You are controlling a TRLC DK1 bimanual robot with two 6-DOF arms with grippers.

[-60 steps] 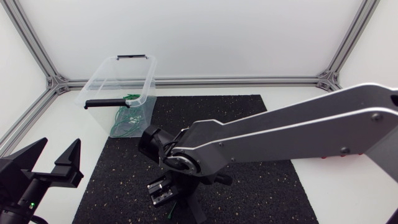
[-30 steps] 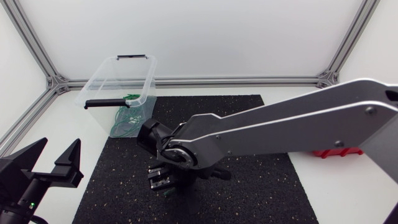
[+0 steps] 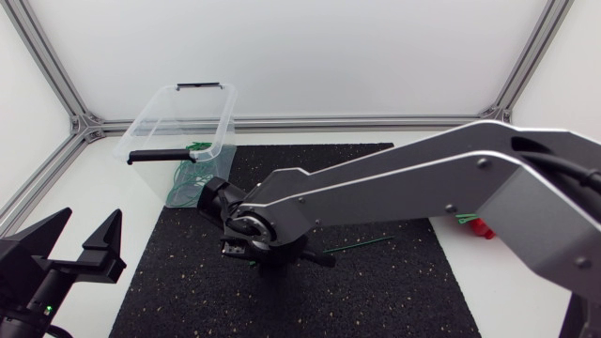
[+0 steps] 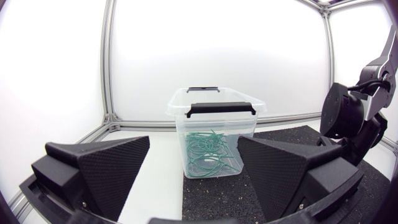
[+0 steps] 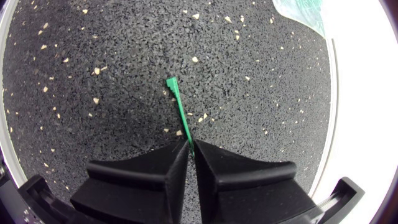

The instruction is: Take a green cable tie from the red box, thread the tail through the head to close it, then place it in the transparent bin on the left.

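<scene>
A green cable tie (image 5: 177,109) is pinched between the nearly closed fingers of the right gripper (image 5: 190,146), its square head pointing ahead of the fingertips over the speckled black mat (image 3: 394,291). From above, the tie's thin length (image 3: 357,246) trails toward 3 o'clock from the gripper, which is at the middle of the mat on the long silver right arm (image 3: 423,188). The red box (image 3: 481,228) peeks from behind that arm at the mat's 3 o'clock edge. The transparent bin (image 3: 183,131), black-handled, stands at the gripper's 10 o'clock, at the mat's far left corner, with looped green ties (image 4: 208,149) lying inside. At 8 o'clock the left gripper (image 3: 89,221) sits well apart, fingers spread wide and holding nothing.
</scene>
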